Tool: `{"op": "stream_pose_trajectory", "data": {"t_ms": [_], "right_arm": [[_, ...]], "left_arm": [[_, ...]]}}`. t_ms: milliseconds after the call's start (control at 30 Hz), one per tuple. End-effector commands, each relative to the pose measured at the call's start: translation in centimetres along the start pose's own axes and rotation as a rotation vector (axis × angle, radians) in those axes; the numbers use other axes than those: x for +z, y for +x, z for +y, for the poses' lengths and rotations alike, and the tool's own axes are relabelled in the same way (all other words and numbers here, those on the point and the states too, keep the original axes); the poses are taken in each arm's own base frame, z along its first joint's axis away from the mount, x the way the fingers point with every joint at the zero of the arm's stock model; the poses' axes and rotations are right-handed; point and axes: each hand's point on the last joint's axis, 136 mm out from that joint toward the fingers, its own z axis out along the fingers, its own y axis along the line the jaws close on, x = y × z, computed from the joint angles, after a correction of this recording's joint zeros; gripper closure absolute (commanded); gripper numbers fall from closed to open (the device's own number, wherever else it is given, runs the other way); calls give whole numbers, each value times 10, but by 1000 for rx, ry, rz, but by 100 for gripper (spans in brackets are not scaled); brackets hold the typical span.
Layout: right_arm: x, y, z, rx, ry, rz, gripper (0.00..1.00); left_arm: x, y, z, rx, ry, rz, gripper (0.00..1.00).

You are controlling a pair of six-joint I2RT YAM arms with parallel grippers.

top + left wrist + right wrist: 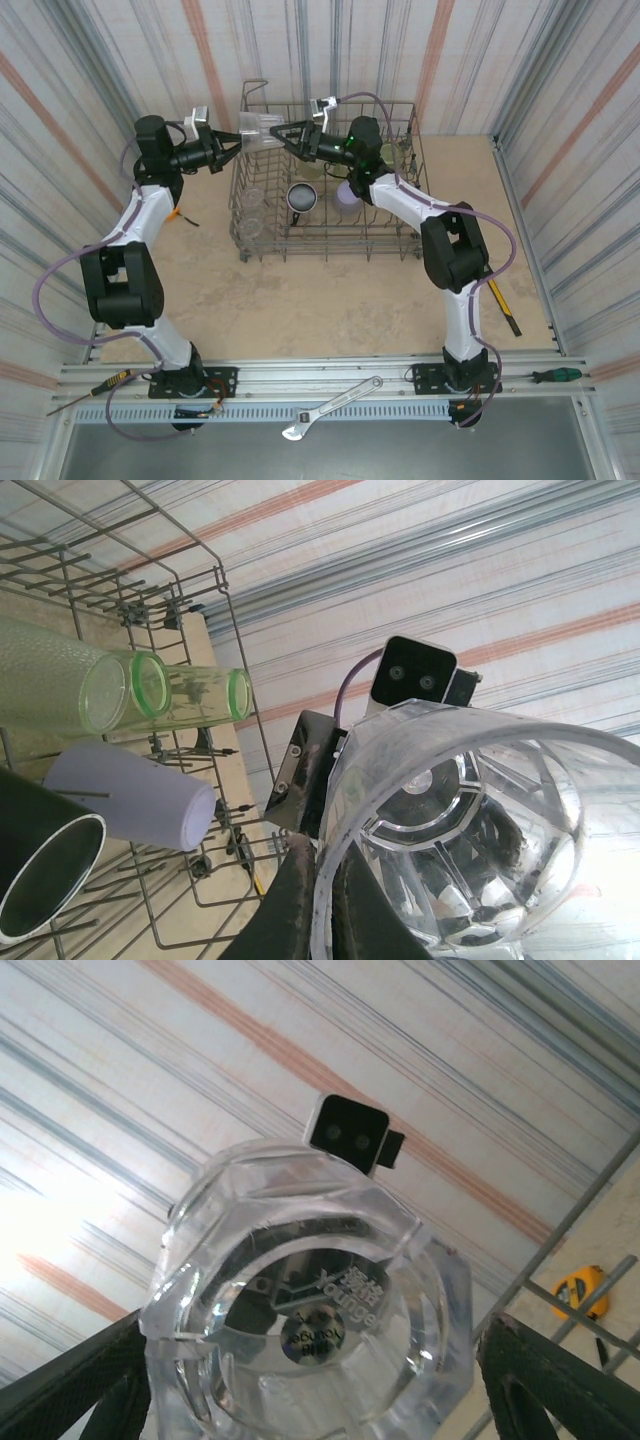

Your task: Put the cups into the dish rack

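Clear cup (257,128) hangs seemingly just above dish rack's (330,250) far-left rim.

Tan table (330,310) is carrying the wire dish rack (320,257) toward its far side. Yellow-and-black tool (503,305) is lying along the right wall. Orange tape measure (583,1292) is sitting just outside the rack.

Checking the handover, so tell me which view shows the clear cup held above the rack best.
Left wrist: the clear cup looms large, mouth toward the camera, rim pinched. Right wrist shows its base between spread fingers; top external shows it small.
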Motion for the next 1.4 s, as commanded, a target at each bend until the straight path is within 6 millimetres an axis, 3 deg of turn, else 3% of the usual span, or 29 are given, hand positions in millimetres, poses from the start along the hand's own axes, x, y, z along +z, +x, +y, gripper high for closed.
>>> {"op": "stream_pose_trajectory", "data": {"t_ms": [0,367,633,867,1100,1367], "right_arm": [[6,-4,17,-21,-74,5,21],[9,-5,25,-23,-110,0,48],[5,-13,22,-33,-68,-23,55],[0,-16,17,-90,19,-35,57],[-7,-24,13,-147,112,-48,59],[-23,-31,-3,-270,354,-46,59]], "left_arm": [[0,3,0,16,24,23,100],[0,2,0,10,22,19,100],[-15,-6,-4,40,-13,-30,59],[-39,-19,-6,74,-63,-106,45],[-64,-33,-3,81,-102,-174,41],[-92,-42,8,110,-234,-247,29]]}}
